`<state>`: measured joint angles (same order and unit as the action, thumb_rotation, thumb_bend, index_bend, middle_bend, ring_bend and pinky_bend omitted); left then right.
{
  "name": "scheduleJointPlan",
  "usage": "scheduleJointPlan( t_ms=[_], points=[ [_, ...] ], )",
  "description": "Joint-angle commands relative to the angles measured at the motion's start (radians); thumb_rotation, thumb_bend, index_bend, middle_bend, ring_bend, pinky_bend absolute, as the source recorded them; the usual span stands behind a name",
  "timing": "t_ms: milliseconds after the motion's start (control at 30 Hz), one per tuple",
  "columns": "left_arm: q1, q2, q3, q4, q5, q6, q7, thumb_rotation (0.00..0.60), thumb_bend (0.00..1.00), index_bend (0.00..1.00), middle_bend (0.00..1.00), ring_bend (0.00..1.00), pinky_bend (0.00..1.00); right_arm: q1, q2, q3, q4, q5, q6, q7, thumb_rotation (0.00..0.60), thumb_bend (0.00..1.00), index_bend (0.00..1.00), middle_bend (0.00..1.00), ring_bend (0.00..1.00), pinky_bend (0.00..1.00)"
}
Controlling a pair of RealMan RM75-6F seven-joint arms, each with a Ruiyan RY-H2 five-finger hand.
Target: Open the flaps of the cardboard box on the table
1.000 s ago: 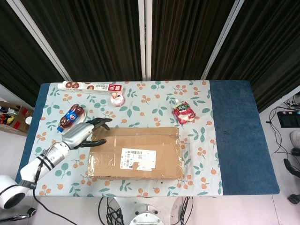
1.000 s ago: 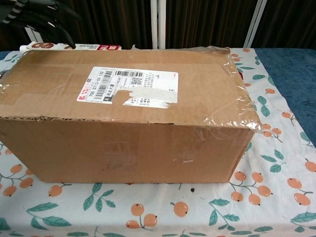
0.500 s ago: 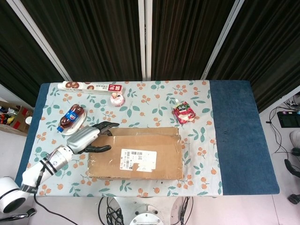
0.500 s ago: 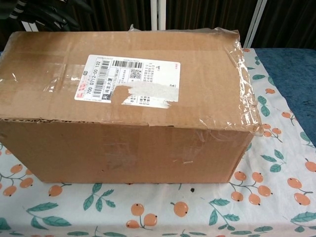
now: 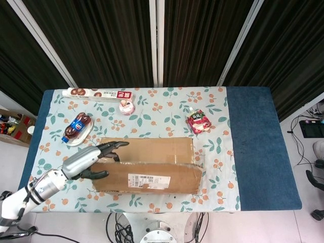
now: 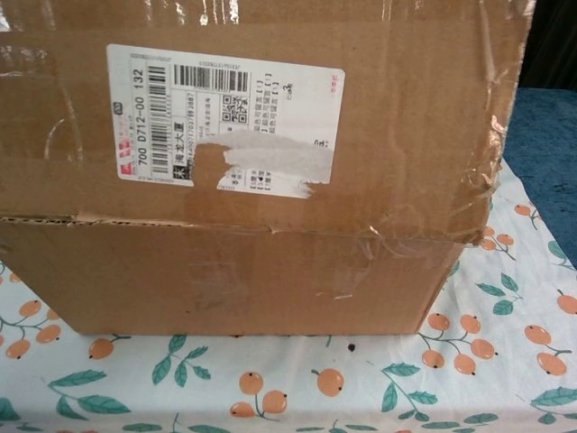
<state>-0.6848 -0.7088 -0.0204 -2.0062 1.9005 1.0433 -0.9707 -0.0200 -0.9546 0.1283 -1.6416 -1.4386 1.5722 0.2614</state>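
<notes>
The brown cardboard box (image 5: 152,148) lies in the middle of the flowered table. Its near flap (image 5: 157,174), the one with the white shipping label (image 5: 144,178), is raised off the top, while the far flap (image 5: 152,148) lies flat. My left hand (image 5: 93,161) is at the box's left end, with its fingers over the flap's left edge and the thumb below it, not closed on that edge. In the chest view the raised flap (image 6: 406,117) with the label (image 6: 225,117) stands almost upright above the box's front wall (image 6: 225,284) and hides the hand. My right hand barely shows at the head view's right edge.
Behind the box to the left a cola bottle (image 5: 77,125) lies on a plate. A long snack carton (image 5: 98,93) and a pink cup (image 5: 126,107) are near the far edge. A red packet (image 5: 198,121) lies behind the box's right end. The table's right part (image 5: 253,142) is plain blue.
My left hand reached the box's left end and the near flap's edge. That flap has swung up from flat to nearly upright, and my arm has drawn back toward me.
</notes>
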Motion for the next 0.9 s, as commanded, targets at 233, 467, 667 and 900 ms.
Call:
scheduleJointPlan(
  t_ms=[233,467,667,900],
  points=[
    [-0.011,0.102,0.157,0.067,0.277,0.193,-0.333,0.001,0.00,0.00,0.56,0.17,0.16,0.012,-0.007,0.001,-0.004,-0.016,-0.004,-0.010,0.600,0.18,0.00,0.00,0.00,0.00],
    [0.038,0.053,0.123,0.097,0.099,0.189,-0.148,0.000,0.00,0.00,0.27,0.12,0.17,0.014,-0.003,-0.004,-0.017,-0.031,-0.002,-0.027,0.600,0.18,0.00,0.00,0.00,0.00],
    [0.195,-0.054,0.056,0.108,-0.169,0.243,0.444,0.279,0.00,0.00,0.10,0.09,0.17,0.044,0.030,-0.001,-0.070,-0.072,-0.021,-0.065,0.600,0.18,0.00,0.00,0.00,0.00],
    [0.380,-0.220,0.066,0.246,-0.342,0.382,0.760,0.414,0.00,0.00,0.08,0.07,0.16,0.183,0.135,0.017,-0.261,-0.179,-0.178,-0.063,0.600,0.18,0.00,0.00,0.00,0.00]
  ],
)
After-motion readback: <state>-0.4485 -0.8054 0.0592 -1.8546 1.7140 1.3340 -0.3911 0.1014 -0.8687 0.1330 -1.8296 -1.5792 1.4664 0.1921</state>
